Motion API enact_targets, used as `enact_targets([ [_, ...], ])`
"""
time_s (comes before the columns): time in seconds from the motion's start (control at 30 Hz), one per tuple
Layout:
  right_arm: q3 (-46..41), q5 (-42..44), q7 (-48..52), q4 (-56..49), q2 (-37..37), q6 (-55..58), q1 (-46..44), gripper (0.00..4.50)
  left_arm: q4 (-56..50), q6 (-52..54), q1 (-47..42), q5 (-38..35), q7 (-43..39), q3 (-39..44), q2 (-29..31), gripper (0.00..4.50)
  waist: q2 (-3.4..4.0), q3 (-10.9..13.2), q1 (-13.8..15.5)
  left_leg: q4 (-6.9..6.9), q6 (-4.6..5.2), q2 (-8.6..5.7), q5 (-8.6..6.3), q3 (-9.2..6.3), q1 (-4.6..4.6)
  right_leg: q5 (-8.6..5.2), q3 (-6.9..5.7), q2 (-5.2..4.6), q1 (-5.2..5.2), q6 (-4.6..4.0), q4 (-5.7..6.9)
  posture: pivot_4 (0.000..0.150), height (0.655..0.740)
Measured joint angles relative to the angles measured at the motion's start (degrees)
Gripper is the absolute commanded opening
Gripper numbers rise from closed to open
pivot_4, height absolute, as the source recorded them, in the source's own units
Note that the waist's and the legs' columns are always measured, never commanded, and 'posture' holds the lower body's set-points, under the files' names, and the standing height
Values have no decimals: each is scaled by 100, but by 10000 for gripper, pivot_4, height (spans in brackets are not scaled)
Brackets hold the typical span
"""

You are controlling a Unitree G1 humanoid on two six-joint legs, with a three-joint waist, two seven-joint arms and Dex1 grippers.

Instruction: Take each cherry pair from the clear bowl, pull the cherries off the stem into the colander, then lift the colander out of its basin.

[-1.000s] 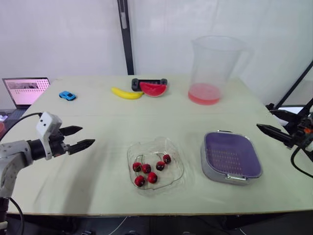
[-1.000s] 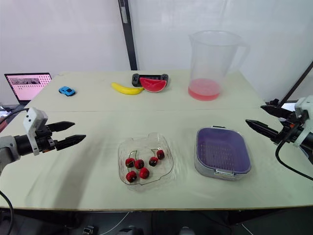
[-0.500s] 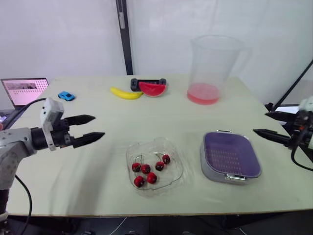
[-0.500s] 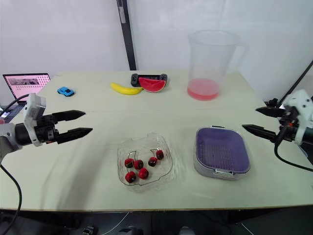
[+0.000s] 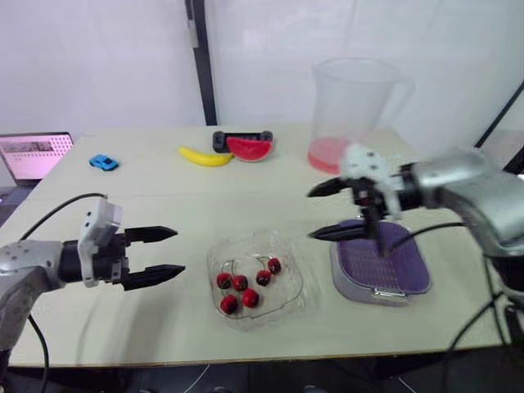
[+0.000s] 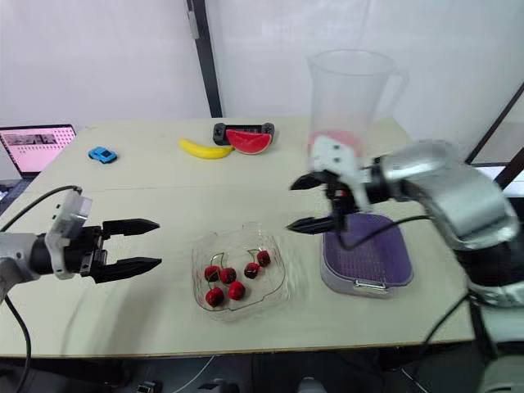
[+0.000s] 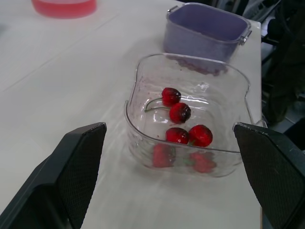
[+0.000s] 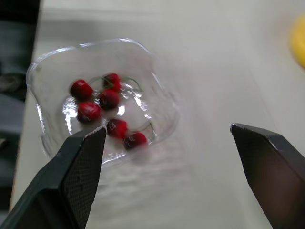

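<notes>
Cherry pairs (image 5: 240, 282), glossy red on thin dark stems, all lie in the clear square plastic bowl (image 5: 293, 262) near the front edge of the pale table (image 5: 164, 188); none picked up yet. Jaws of the left gripper (image 5: 178, 250) stand wide w/ nothing btwn them, pointed at the bowl from its left, near but apart. Jaws of the right gripper (image 5: 311, 215) are also wide and empty, hanging over the gap btwn bowl and the purple square colander (image 5: 385, 260). That sits inside its grey basin (image 5: 360, 291), no fruit in it.

Risks, as I judge it:
- Both arms aim at one small bowl, so fingers could clash over it.
- Bowl looks light; a fingertip catching the rim would prob shove or tip it.
- Cherries are bunched w/ stems crossing, so a pinch may take two pairs or slip off a stem.

Views:
- Eye views give the layout: grippers flanking the bowl, colander to its right.
- Left wrist view looks low through the bowl wall and shows one stem's curve clearly, colander behind.
- Right wrist view looks down into the bowl; six cherries countable, stems faint.
</notes>
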Motion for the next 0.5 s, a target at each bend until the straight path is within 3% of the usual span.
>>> enact_targets([
  [0.23, 1442, -349, 127, 193, 984, 1445, -1424, 44672, -226, -94, 424, -5, 364, 200, -282, 45000, -8, -4, 21, 13, -5, -6, 3, -18, -40, 2, -13, -7, -35, -1, 16, 1500, 7400],
  [0.5, 2221, -682, -282, 338, 1758, 1851, -1302, 44672, -630, -94, 887, -36, 599, 422, -378, 45000, -11, -6, -9, 10, -10, -7, 5, -14, -41, 2, -10, -7, -59, -2, 50, 1500, 7400],
])
